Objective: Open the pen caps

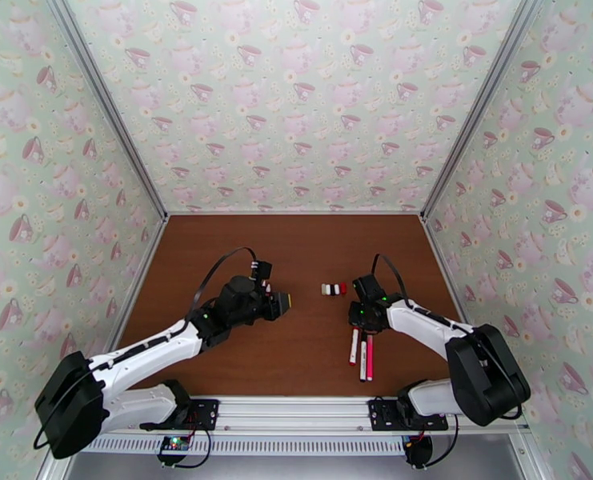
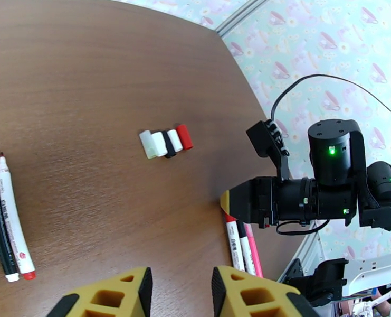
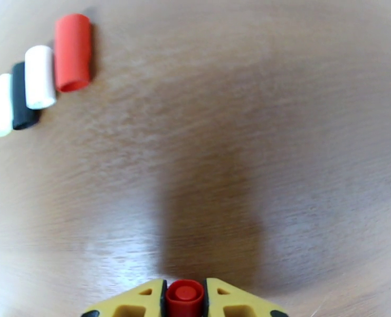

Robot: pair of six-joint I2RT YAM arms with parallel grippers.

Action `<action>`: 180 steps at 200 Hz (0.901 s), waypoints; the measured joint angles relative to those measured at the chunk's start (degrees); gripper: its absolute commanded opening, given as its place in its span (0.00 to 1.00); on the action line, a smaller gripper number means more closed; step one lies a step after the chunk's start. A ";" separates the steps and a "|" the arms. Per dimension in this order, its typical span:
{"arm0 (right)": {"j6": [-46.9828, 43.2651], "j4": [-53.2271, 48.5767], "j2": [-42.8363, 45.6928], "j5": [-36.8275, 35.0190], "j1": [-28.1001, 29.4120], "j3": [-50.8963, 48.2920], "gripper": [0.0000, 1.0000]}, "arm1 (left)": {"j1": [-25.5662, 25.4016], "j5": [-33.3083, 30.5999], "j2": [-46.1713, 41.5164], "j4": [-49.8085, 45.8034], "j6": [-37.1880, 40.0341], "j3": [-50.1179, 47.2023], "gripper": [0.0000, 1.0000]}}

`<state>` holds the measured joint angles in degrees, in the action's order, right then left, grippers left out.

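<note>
Right end effector is clenched on a red cap, which I see end-on; left end effector is released. Five loose caps lie side by side, axes parallel, on the brown counter; teacup wallpaper around.

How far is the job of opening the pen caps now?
Done: a row of loose caps lies apart, and pens beside the left gripper show bare tips. In hand: the right gripper has its jaws shut on a red pen end; the left gripper is open, empty. Left: the pens under the right gripper, which look capped.
</note>
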<state>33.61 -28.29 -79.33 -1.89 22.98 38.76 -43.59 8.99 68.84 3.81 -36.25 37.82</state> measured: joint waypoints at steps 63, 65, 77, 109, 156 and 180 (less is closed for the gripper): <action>0.72 2.05 6.43 5.14 0.44 2.67 0.17 | -3.58 2.23 7.28 10.69 -2.99 -0.90 0.44; 0.76 2.12 6.58 5.35 0.48 2.82 0.17 | -3.76 2.27 7.67 11.08 -3.19 -0.90 0.45; 1.27 2.62 7.54 6.75 0.61 3.58 0.17 | -4.68 2.67 10.21 13.31 -3.78 -0.87 0.48; 3.32 3.96 9.40 9.90 1.07 5.60 0.16 | -7.13 3.54 16.55 17.46 -5.57 0.04 0.59; 6.32 5.73 10.45 12.04 2.95 7.96 0.15 | -8.81 5.84 22.99 23.21 -7.58 4.68 0.63; 7.67 6.64 10.45 12.24 4.20 8.24 0.14 | -9.31 7.02 25.03 25.24 -8.66 6.34 0.62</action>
<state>41.28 -21.65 -68.88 10.35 27.18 47.00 -52.90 16.01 93.86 29.06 -44.91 44.16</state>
